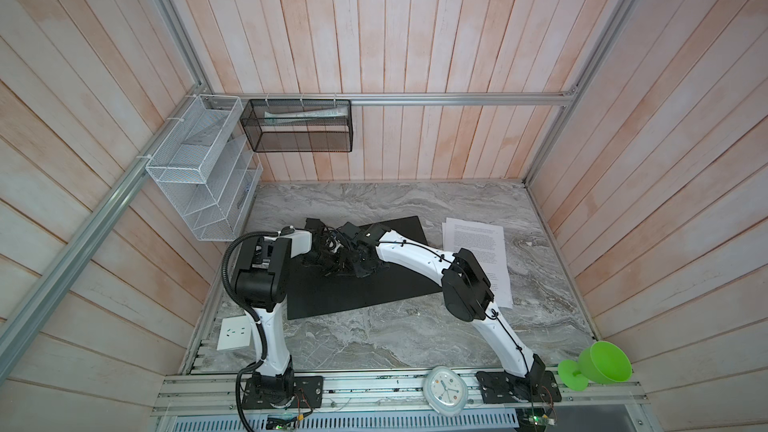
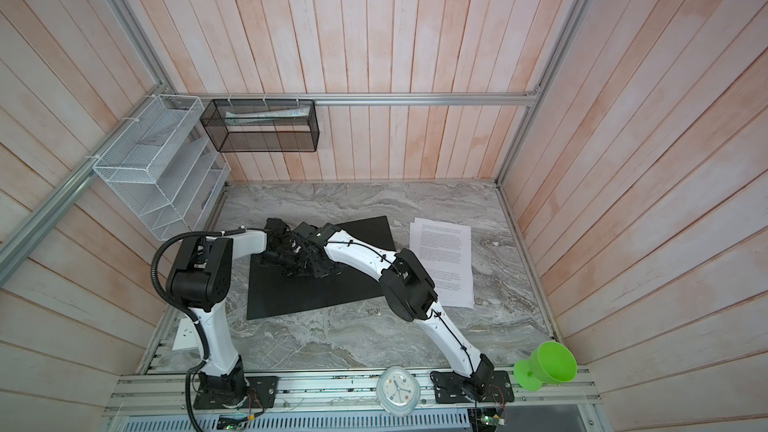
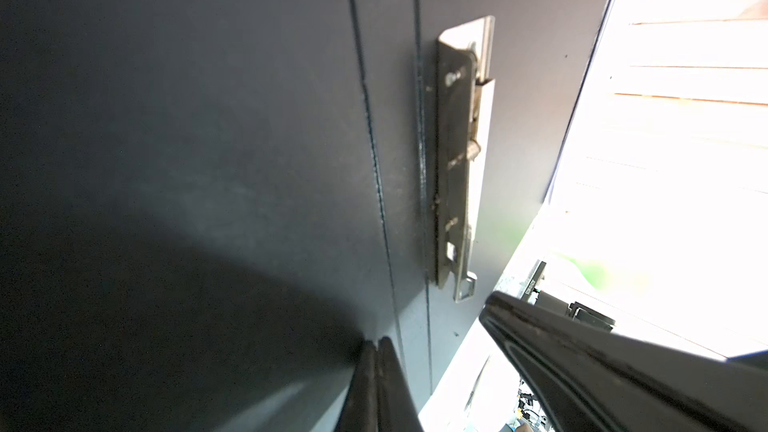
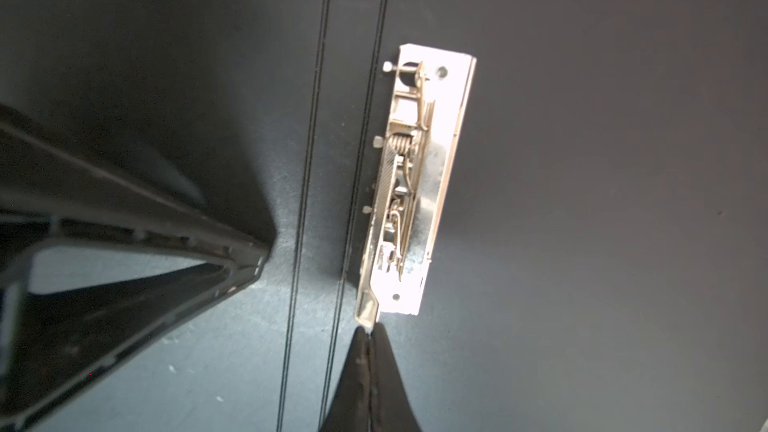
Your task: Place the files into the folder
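The folder (image 1: 353, 297) lies open on the marble table, black inside up, in both top views (image 2: 299, 292). Its metal clip (image 4: 415, 184) runs along the spine creases and also shows in the left wrist view (image 3: 461, 160). Both arms meet over the folder's middle. My right gripper (image 4: 369, 328) is shut, its tips touching the clip's lever end. My left gripper (image 3: 378, 340) is shut, tips down on the black inside beside the creases. The files (image 1: 478, 243), white printed sheets, lie flat on the table right of the folder (image 2: 444, 243), partly under the right arm.
A white wire rack (image 1: 199, 176) and a black mesh basket (image 1: 299, 126) hang on the back-left walls. A green cup (image 1: 598, 363) and a white clock (image 1: 444, 388) sit at the front rail. A white socket plate (image 1: 235, 332) lies front left.
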Controlling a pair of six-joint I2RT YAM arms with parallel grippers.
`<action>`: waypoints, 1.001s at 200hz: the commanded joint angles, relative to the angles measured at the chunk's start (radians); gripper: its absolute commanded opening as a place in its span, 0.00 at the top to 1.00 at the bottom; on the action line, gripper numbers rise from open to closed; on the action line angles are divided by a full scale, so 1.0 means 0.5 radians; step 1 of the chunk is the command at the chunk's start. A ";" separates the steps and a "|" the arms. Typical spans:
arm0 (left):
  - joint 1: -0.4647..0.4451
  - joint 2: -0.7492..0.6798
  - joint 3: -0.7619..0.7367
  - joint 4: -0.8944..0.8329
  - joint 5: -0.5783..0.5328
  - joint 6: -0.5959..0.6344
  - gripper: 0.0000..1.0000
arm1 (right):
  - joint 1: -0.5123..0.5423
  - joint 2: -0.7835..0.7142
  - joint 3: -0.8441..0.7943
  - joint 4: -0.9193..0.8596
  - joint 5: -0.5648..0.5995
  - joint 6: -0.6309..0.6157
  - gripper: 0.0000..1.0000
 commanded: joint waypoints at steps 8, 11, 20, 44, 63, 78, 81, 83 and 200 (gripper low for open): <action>0.011 0.040 0.001 -0.023 -0.203 0.008 0.93 | -0.021 0.091 0.057 -0.033 0.034 -0.001 0.94; 0.011 0.040 0.001 -0.024 -0.203 0.007 0.93 | -0.022 0.095 0.057 -0.030 0.032 -0.001 0.95; 0.010 0.037 0.000 -0.025 -0.203 0.006 0.93 | -0.022 0.103 0.056 -0.026 0.021 -0.001 0.94; 0.010 0.039 0.000 -0.025 -0.196 0.008 0.93 | -0.025 0.109 0.053 -0.002 -0.010 -0.007 0.94; 0.012 0.043 -0.001 -0.021 -0.193 0.008 0.93 | -0.027 0.101 0.047 0.012 -0.015 -0.004 0.94; 0.014 0.046 -0.002 -0.023 -0.190 0.008 0.93 | -0.034 0.116 0.042 0.015 -0.033 -0.007 0.94; 0.012 0.045 -0.002 -0.020 -0.192 0.008 0.93 | -0.037 0.120 0.043 0.012 -0.035 -0.006 0.94; 0.014 0.047 -0.002 -0.020 -0.191 0.007 0.93 | -0.037 0.123 0.043 0.009 -0.035 -0.005 0.94; 0.016 0.059 0.004 -0.027 -0.188 0.005 0.92 | -0.038 0.188 -0.097 -0.017 -0.073 -0.001 0.97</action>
